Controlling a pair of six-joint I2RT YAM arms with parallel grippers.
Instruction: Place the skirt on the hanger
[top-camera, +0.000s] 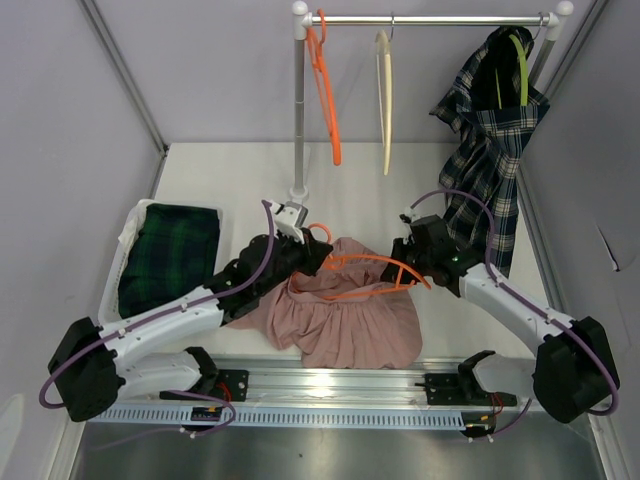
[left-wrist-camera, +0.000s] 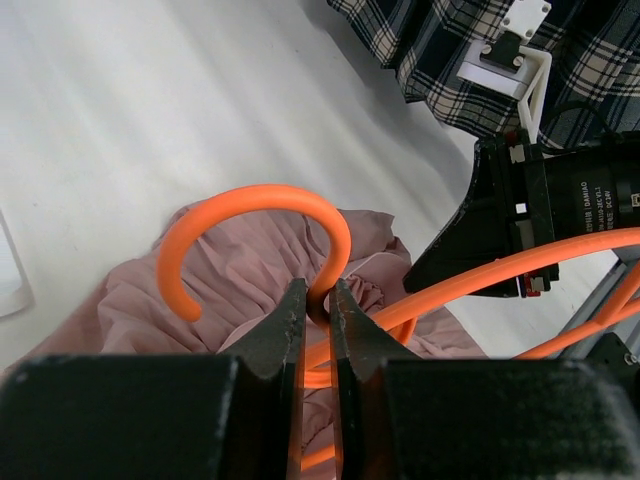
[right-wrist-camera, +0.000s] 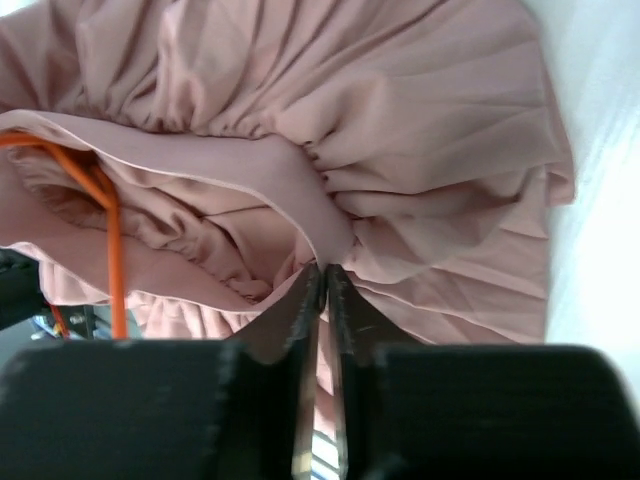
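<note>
walls (top-camera: 70, 90) pale grey; table (top-camera: 230, 175) white; clothes rail (top-camera: 440, 19) at far edge

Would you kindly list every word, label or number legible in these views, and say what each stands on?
"DAMIAO", as far as it reads: white print on the right arm's black motor housing; the smaller lines beside it are too small to read.
The small label on the base rail: too small to read.
No text on the pink skirt or the orange hanger.

hanger (right-wrist-camera: 113, 250) partly hidden (inside skirt (right-wrist-camera: 430, 150)), plaid (left-wrist-camera: 440, 60) cropped
</note>
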